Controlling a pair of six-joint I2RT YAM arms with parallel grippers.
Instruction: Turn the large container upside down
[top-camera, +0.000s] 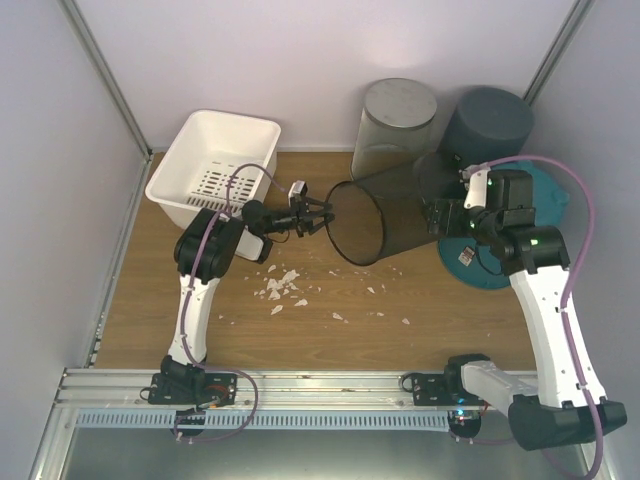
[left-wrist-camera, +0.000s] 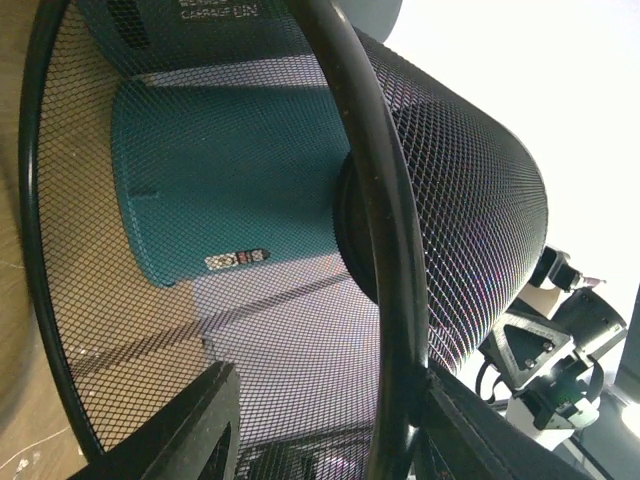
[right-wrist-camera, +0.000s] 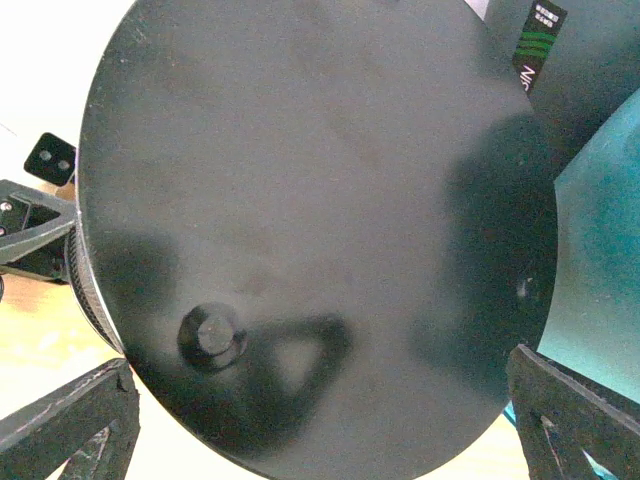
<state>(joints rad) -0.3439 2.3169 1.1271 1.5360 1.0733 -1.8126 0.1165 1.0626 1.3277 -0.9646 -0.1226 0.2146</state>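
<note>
The large container (top-camera: 385, 205) is a black mesh bin tilted, its open rim (top-camera: 357, 222) facing left and its solid base raised to the right. My left gripper (top-camera: 322, 217) is at the rim with its jaws apart. In the left wrist view the rim (left-wrist-camera: 390, 250) rests against the right finger and the left finger stands clear of it; the gripper (left-wrist-camera: 325, 385) is open. My right gripper (top-camera: 437, 215) is at the base. The black base disc (right-wrist-camera: 320, 200) fills the right wrist view between the wide-open gripper (right-wrist-camera: 320, 370). Whether those fingers touch it I cannot tell.
A white slotted basket (top-camera: 215, 165) stands at the back left. An upturned grey bin (top-camera: 398, 118) and a dark bin (top-camera: 488, 120) stand at the back. A teal bin stands under the right arm. White scraps (top-camera: 285, 285) litter the wooden table.
</note>
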